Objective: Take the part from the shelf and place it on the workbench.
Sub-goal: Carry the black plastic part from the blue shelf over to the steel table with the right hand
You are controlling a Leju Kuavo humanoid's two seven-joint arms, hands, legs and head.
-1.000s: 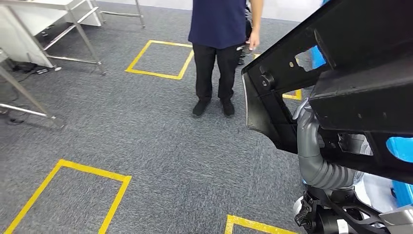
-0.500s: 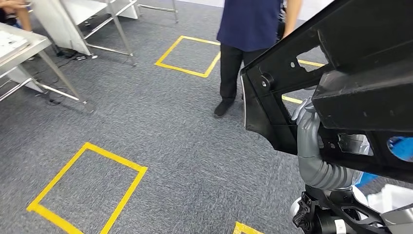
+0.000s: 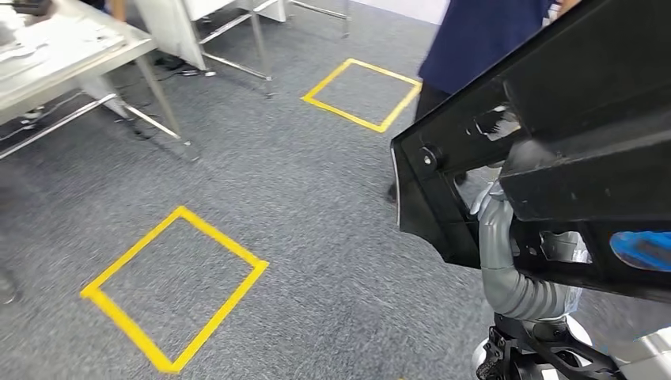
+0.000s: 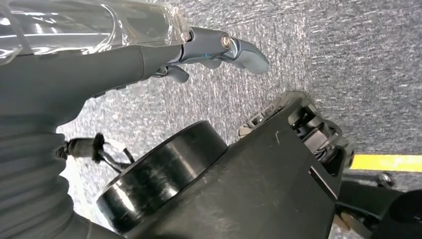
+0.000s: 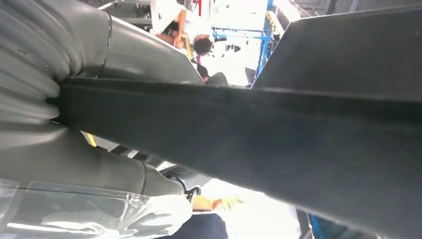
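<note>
From the head view, the big black part (image 3: 570,150) is carried high at the robot's right, over grey carpet (image 3: 301,206). Left wrist view: the left hand (image 4: 199,50) hangs with fingers loosely apart, holding nothing. Right wrist view: the right hand (image 5: 99,124) grips the part.

Matt black plastic part (image 3: 570,119)

Grey carpet floor (image 3: 301,214) all around, yellow tape squares (image 3: 176,285) marked on it, one near, another (image 3: 362,95) farther back. Metal-legged tables (image 3: 71,55) stand along the far left, cables trailing beneath.
</note>
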